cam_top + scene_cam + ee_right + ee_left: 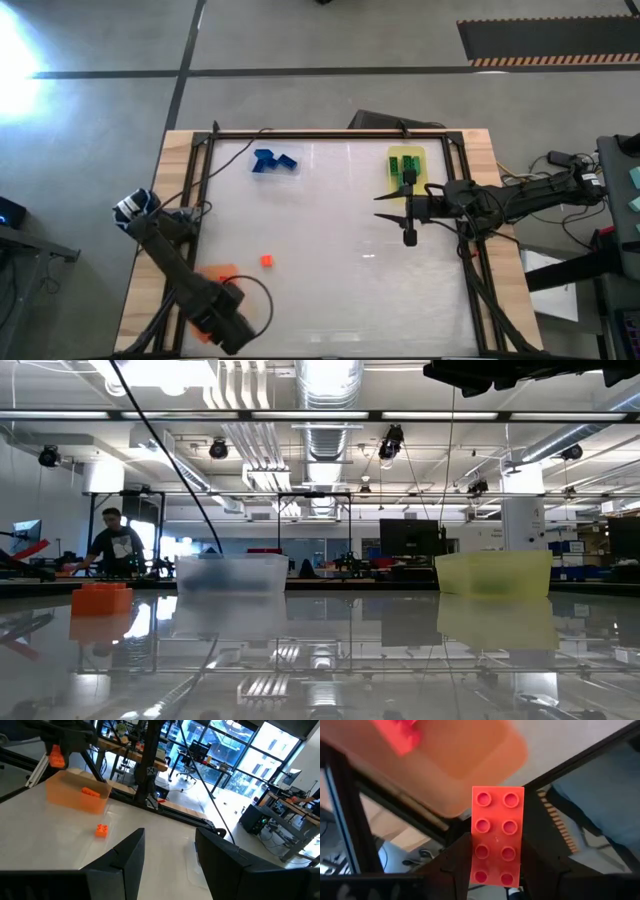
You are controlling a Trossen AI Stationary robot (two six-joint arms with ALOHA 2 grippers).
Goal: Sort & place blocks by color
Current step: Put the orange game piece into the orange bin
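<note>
My left gripper (496, 865) is shut on an orange two-by-four studded brick (497, 835) and is raised at the table's near left corner (207, 322), beside an orange bin (216, 271). One orange block (90, 792) lies inside that bin. Another orange block (267, 261) rests flat on the table, also showing in the low view (100, 598). Blue blocks (274, 160) lie in a clear bin and green blocks (406, 168) in a yellow bin. My right gripper (392, 210) hangs open above the table, just near of the yellow bin, with nothing between its fingers (125, 855). My left gripper pinches the orange brick between its two fingers (455, 862), which lie on the two long sides of the brick's end nearest the wrist (495, 875). The studded face is turned toward the wrist camera. The brick is lifted clear of the table and sticks out forward past the fingertips.
The clear bin (232, 573) and the yellow bin (493, 572) stand along the far edge. A black frame (205, 190) runs round the table, and a cable loops by the left arm (262, 300). A person (115, 545) stands in the room far behind.
</note>
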